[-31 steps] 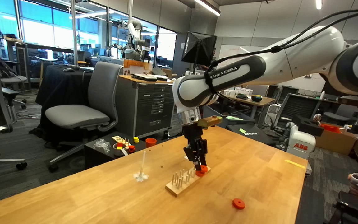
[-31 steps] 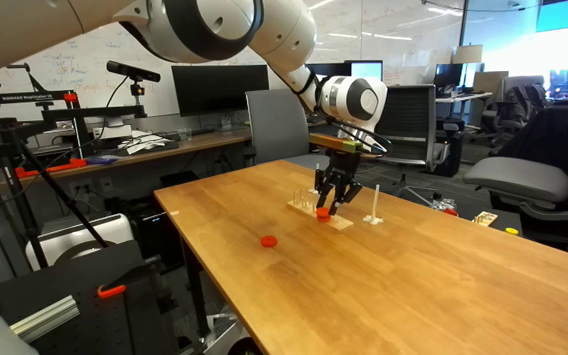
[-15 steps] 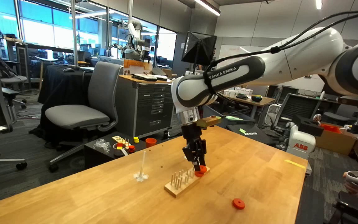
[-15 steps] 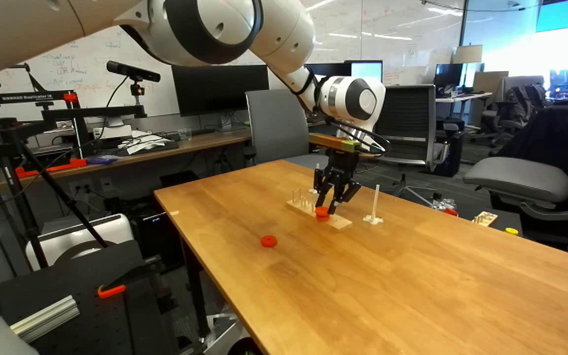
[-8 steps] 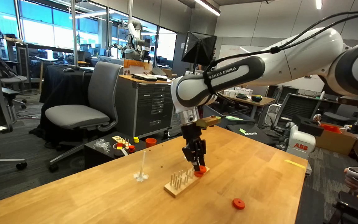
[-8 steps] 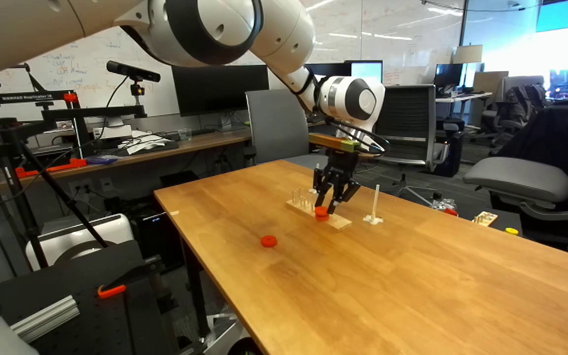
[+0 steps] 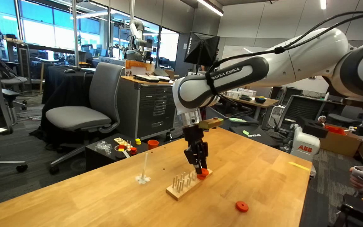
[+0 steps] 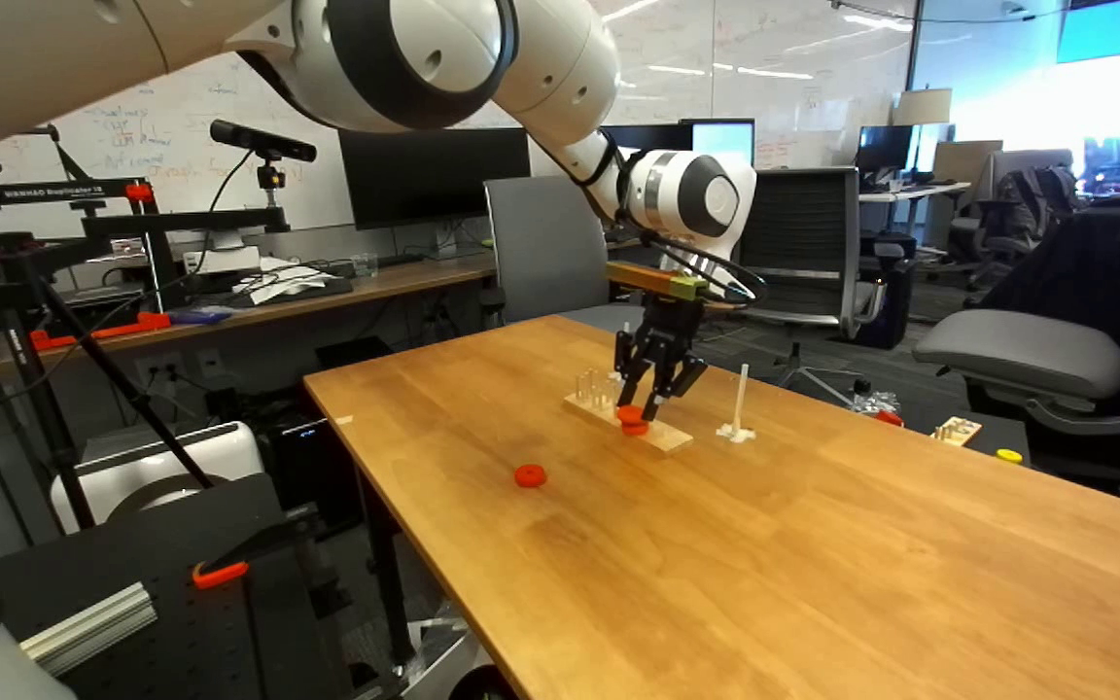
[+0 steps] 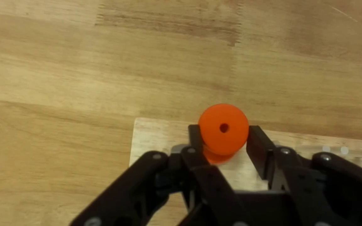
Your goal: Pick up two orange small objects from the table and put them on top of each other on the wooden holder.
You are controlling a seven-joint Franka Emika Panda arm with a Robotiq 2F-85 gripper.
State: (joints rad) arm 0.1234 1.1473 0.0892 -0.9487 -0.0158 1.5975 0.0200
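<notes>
My gripper is shut on an orange disc with a centre hole; its fingers press on both sides. This held disc also shows in both exterior views. Below it, a second orange disc sits on the wooden holder, partly hidden and slightly offset. I cannot tell whether the two discs touch, or see a peg through the held disc. The holder has several thin upright pegs towards its other end. A third orange disc lies flat on the table, also seen in an exterior view.
A thin white rod stands upright, taped to the wooden table, beside the holder; it also shows in an exterior view. A low black side table off the table's edge bears a cup and coloured pieces.
My gripper and the held disc have shifted very slightly leftward in both exterior views. The holder and its disc have slid slightly the same way. The loose disc has not moved.
</notes>
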